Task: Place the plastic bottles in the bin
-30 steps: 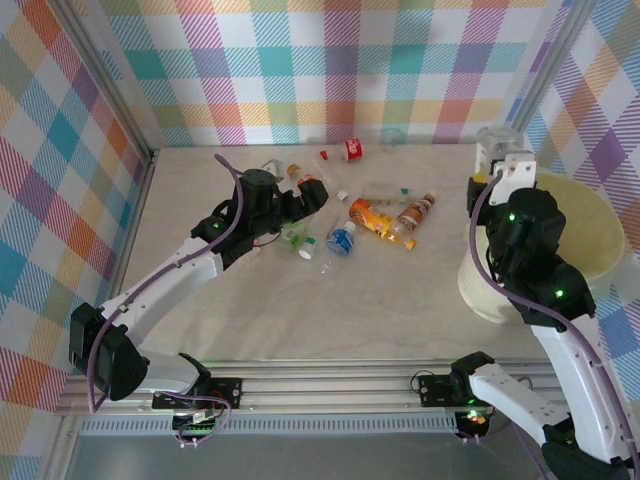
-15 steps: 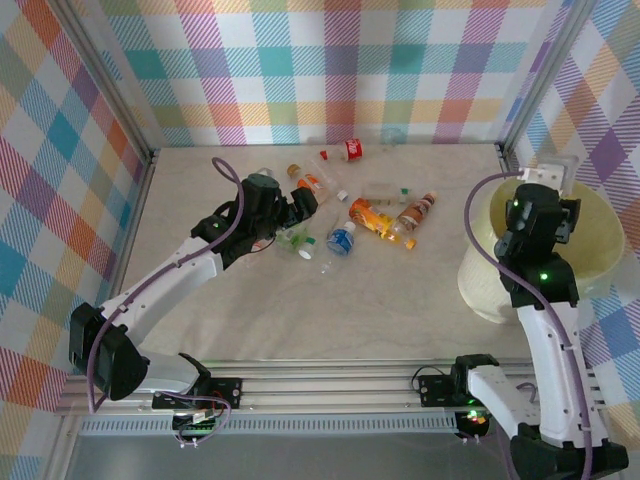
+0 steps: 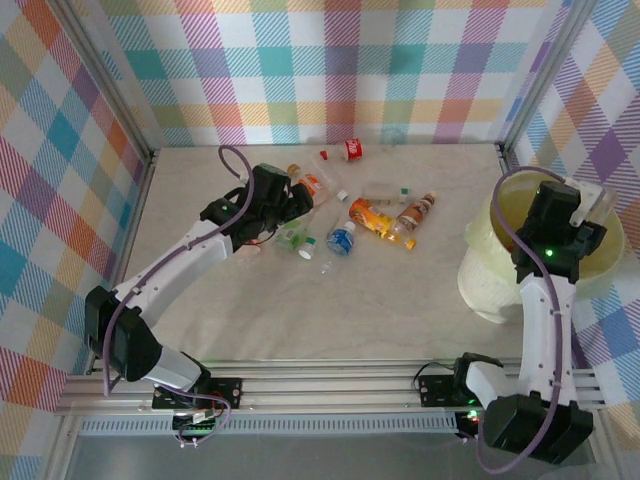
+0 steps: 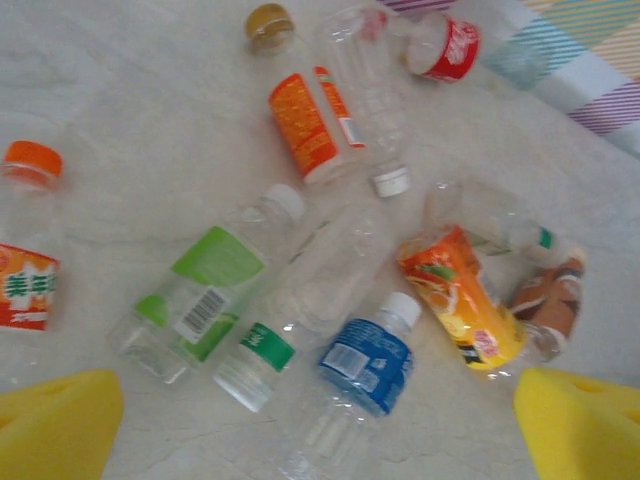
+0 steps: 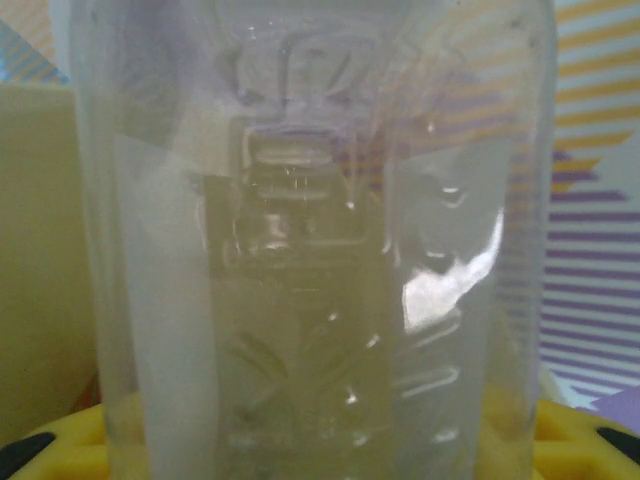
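Observation:
Several plastic bottles lie in a loose pile mid-table: a blue-label one (image 3: 342,240) (image 4: 365,362), a green-label one (image 3: 295,237) (image 4: 205,290), an orange juice bottle (image 3: 375,217) (image 4: 465,310), an orange-label one (image 3: 312,185) (image 4: 305,125) and a red-label one (image 3: 353,150) (image 4: 447,47). My left gripper (image 3: 297,205) (image 4: 320,430) hovers open just above the pile's near-left side, its yellow fingertips (image 4: 55,420) wide apart. My right gripper (image 3: 585,205) (image 5: 300,440) is shut on a clear bottle (image 3: 598,200) (image 5: 300,250), held over the pale cream bin (image 3: 480,280).
A brown bottle (image 3: 415,212) lies beside the juice bottle, and an orange-capped bottle (image 4: 25,250) sits left of my left gripper. Checked walls enclose the table on three sides. The bin's cream inner wall (image 5: 40,250) is close behind the held bottle.
My right arm has swung from the bin's left edge to above its opening, carrying the clear bottle. My left gripper has shifted slightly left and down over the pile.

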You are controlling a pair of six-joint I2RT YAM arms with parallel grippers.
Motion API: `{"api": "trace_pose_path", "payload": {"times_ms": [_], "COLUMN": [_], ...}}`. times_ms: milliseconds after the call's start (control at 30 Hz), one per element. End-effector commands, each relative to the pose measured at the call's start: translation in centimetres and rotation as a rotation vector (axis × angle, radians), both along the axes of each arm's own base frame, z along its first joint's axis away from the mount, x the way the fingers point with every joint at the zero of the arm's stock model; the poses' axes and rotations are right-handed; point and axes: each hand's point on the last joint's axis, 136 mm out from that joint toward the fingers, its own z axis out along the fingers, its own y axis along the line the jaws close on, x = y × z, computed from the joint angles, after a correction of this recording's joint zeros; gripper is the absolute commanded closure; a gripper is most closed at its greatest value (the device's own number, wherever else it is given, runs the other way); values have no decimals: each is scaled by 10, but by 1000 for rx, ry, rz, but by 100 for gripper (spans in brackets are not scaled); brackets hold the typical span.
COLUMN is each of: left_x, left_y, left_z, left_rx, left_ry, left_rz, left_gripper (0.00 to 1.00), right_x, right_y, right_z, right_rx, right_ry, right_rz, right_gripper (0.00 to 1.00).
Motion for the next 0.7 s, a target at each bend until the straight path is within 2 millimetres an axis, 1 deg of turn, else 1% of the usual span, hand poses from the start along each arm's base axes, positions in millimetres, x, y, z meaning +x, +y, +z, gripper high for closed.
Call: {"api": "trace_pose_path", "payload": {"times_ms": [0,133,233,367,500,567,667], "left_x": [-6,-9,-12,-18,-23,-25,-27], "left_y": [23,39,52,63,74,80,87], "left_z": [-21,-35,-43,-51,-58,-62,-64], "left_rx": [58,36,41,49,50,49,43], "left_ry": [66,72,91,106,118,121,119], "left_rz": [35,87,119,141,180,203,234], "left_gripper": [0,0,0,0,0,0,0], "right_x": [-5,-8,-9,-10,-7,-6,-3], "right_y": [-4,-8,-8,-6,0,4,11], "right_z": [-11,-21,-24,-20,-22,-19,-10], "right_rx": [47,58,62,66,97,104,92], "right_ry": [-41,-30,-22,-29,-42,-58,-77], "right_rz": [-48,-69,-73,-62,-22,-3,34], "right_gripper": [51,44,38,27,18,15,13]}}
